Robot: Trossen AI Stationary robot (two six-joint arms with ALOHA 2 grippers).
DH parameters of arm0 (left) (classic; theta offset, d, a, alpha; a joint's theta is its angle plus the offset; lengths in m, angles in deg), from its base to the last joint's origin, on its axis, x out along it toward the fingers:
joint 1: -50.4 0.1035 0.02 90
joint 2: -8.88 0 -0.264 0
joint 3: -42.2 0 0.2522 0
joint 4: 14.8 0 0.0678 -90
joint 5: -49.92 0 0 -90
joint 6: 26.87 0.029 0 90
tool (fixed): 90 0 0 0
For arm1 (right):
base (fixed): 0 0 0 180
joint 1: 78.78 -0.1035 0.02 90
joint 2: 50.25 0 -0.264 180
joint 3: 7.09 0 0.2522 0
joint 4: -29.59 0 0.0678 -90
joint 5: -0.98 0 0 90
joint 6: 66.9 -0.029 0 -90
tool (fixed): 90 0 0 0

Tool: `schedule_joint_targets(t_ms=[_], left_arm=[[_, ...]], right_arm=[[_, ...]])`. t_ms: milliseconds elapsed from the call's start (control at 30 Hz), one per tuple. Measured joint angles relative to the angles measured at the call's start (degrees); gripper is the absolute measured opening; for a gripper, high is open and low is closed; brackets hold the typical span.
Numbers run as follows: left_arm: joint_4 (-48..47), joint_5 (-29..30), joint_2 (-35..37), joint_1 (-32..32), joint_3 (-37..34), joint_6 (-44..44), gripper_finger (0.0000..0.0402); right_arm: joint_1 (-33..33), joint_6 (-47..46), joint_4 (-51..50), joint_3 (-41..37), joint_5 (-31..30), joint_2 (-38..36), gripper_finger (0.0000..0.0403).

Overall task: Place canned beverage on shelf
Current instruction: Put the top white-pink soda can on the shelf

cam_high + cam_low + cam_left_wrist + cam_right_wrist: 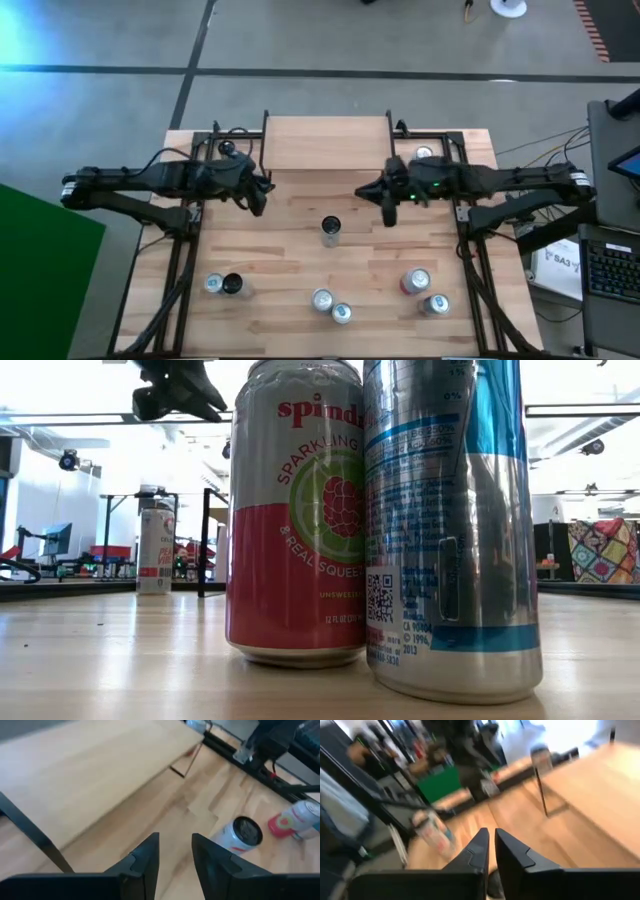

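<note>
Hovering above the table, both arms reach inward from the sides in the high view, neither holding anything. The left gripper [258,197] hangs at about ten o'clock from the table's centre, just off the shelf's left front corner; its own wrist view shows the two dark fingers [145,857] parted by a modest gap with nothing between them. The right gripper [388,210] sits at about two o'clock from centre, near the shelf's right front corner, and its fingers [476,851] stand close together, only a thin slit between, gripping nothing.

The shelf [326,143] lies at twelve o'clock on the table [290,290], its light wood board bare on top. A silver can [331,230] stands upright near the table's centre, between the two grippers and toward six o'clock from both, touching neither. It is also seen in the left wrist view beyond the fingers.

Other cans stand along the near edge: a pair [222,285] at seven o'clock, one silver and one with a dark top; two silver ones [331,306] at six o'clock; and a red-and-white can [415,281] with a slim blue-and-silver can [434,304] at five o'clock. The low view shows the two at six o'clock close up, side by side.
</note>
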State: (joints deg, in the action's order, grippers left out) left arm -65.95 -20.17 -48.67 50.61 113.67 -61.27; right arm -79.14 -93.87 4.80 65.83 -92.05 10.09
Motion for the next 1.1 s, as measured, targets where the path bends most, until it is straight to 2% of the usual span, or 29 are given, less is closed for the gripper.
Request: schedule_joint_targets(t_ms=[333,533,667,900,1100], left_arm=[[-1.2,-1.5,0.1,0.0,0.0,-0.7,0.0101],[-1.2,2.0,-0.8,0.0,-0.1,5.6,0.0101],[-1.2,1.9,-3.4,0.0,-0.1,6.9,0.0101],[-1.3,-8.0,-8.8,0.0,-0.1,1.4,0.0101],[-1.3,-8.8,-10.0,0.0,-0.1,1.1,0.0101]], right_arm=[[0.0,1.0,-12.8,9.9,-0.2,4.6,0.0087],[-0.2,1.0,-12.1,10.3,0.4,6.8,0.0133],[-0.1,0.7,-11.0,10.4,-0.7,9.8,0.0147],[1.3,-2.0,-21.0,13.9,-1.6,13.6,0.015],[1.3,-2.1,-25.3,15.3,-1.9,13.2,0.0161]])
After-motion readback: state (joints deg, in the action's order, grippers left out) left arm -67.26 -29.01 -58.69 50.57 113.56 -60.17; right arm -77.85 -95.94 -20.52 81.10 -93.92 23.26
